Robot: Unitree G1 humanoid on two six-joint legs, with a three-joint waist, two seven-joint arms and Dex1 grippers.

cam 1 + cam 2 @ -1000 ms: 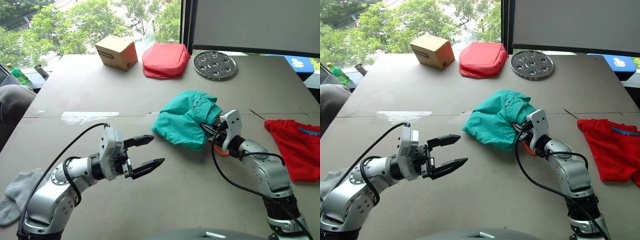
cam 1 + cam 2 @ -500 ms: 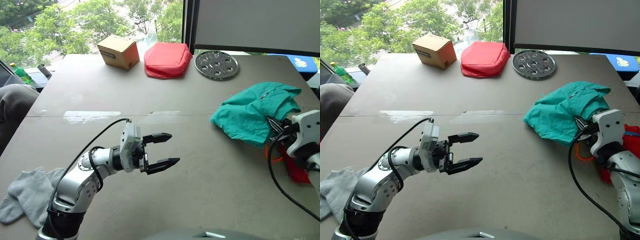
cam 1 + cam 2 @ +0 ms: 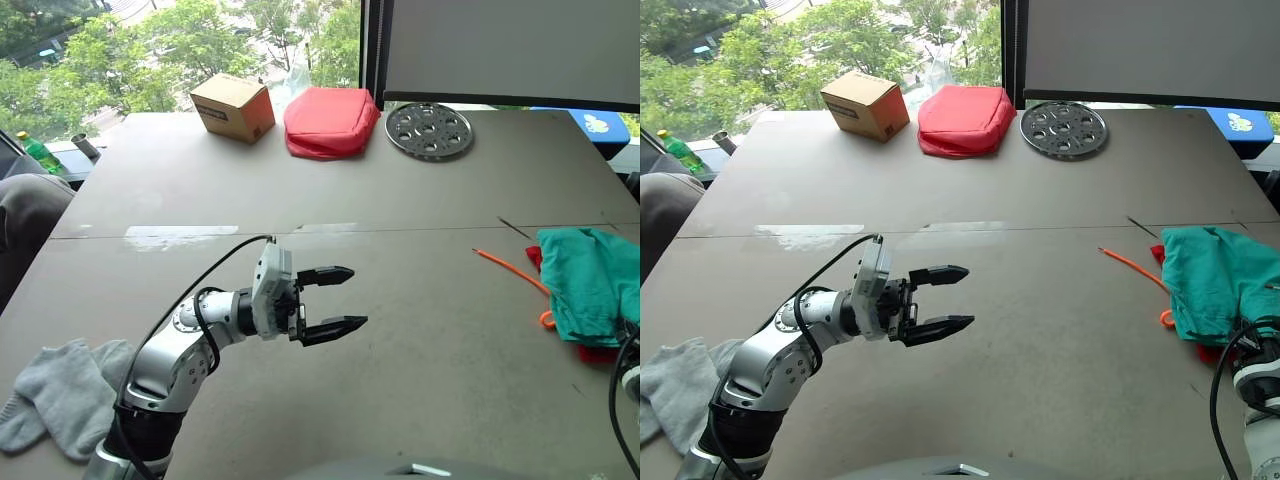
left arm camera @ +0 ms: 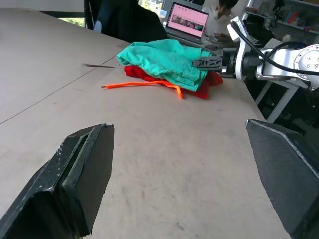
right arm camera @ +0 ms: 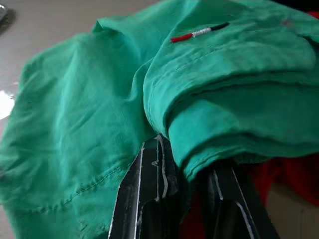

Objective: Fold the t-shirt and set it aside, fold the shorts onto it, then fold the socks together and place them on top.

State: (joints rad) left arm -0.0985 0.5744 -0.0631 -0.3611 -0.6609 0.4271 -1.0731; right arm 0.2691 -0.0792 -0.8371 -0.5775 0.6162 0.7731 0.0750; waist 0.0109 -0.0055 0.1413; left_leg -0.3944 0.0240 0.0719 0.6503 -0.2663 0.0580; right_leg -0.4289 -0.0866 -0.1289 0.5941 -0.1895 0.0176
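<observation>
Teal shorts (image 3: pixel 590 282) atop red t-shirt (image 4: pixel 203 88) — right gripper (image 5: pixel 183 174) pinching

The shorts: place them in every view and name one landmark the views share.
Left eye view: shorts at right edge.
Right eye view: right edge.
Left wrist view: beyond the fingers, on the t-shirt.
Right wrist view: across the picture.
Landmark: orange drawstring.

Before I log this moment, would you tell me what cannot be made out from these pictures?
- The t-shirt: mostly covered by the shorts, so its fold cannot be judged in any view.
- The right gripper: in its wrist view the shorts' folds drape over the fingers, so how much cloth they pinch is unclear.
- The socks: bunched and cut by the eye views' left edge; the two cannot be told apart.
</observation>
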